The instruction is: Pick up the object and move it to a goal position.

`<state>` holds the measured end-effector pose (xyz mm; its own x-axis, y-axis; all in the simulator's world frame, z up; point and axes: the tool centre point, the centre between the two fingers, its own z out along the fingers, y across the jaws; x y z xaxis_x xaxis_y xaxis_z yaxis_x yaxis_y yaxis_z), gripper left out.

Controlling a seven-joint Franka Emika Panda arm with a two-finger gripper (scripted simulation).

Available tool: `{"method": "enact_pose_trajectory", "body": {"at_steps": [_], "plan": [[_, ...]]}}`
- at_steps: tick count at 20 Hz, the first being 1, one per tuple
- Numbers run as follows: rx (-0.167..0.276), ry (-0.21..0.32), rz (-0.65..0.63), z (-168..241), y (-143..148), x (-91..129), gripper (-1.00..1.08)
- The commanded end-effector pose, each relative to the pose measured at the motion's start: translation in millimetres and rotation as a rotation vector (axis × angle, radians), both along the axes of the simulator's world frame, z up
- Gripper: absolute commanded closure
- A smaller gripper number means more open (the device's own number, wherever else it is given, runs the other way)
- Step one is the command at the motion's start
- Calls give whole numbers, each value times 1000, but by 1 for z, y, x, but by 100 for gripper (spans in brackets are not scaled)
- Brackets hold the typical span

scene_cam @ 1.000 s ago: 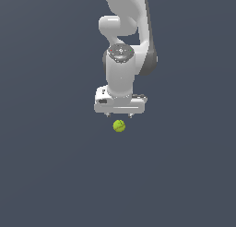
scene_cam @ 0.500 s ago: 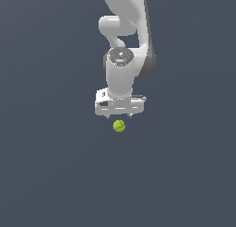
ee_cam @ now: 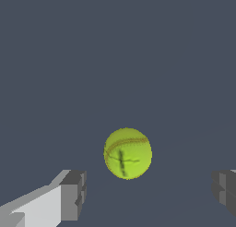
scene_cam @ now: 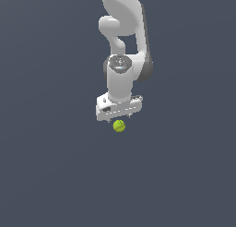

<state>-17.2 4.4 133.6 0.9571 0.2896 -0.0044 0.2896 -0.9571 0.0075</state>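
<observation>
Left finger (ee_cam: 69,196): a grey pad on a white body, standing well off to one side of the ball; it touches nothing.
Ball (ee_cam: 127,152): yellow-green with faint darker seams, lying on the floor between the two pads and clear of both; in the exterior view the ball (scene_cam: 119,125) sits just under the white hand, near its middle.
Right finger (ee_cam: 224,190): only the grey pad edge shows at the frame border, well apart from the ball on the other side.
Gripper (scene_cam: 118,117): spread wide, far wider than the ball, and holding nothing; its short tips point straight down just above the ball.
Why so placed: the hand hangs plumb over the ball with one pad to either side, which I judge to be the line-up for a straight descent and a squeeze across the ball's width; the wide gap leaves room for a small error in aim.
Arm (scene_cam: 124,41): white, reaching down from the upper edge of the exterior view, wrist vertical.
Step in hand: I judge the reach about finished and the grasp not yet made; the pads look too high to close on the ball's middle, though the height is hard to read.
Risk: a round ball can roll away if one pad meets it first.
Floor (scene_cam: 50,166): flat, uniform dark blue-grey, no texture or marks.
Room: nothing else appears; no walls, no edges, and no goal marker that I can see in either view.
</observation>
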Motion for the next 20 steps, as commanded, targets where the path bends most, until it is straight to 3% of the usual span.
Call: {"method": "enact_pose_trajectory", "body": {"at_steps": [1,11,20], "plan": [[1,0,69,-8,0,-3,-92],[6,0,293,-33,1,-12,-92],[9,0,376,-42,1,-16,-92]]}}
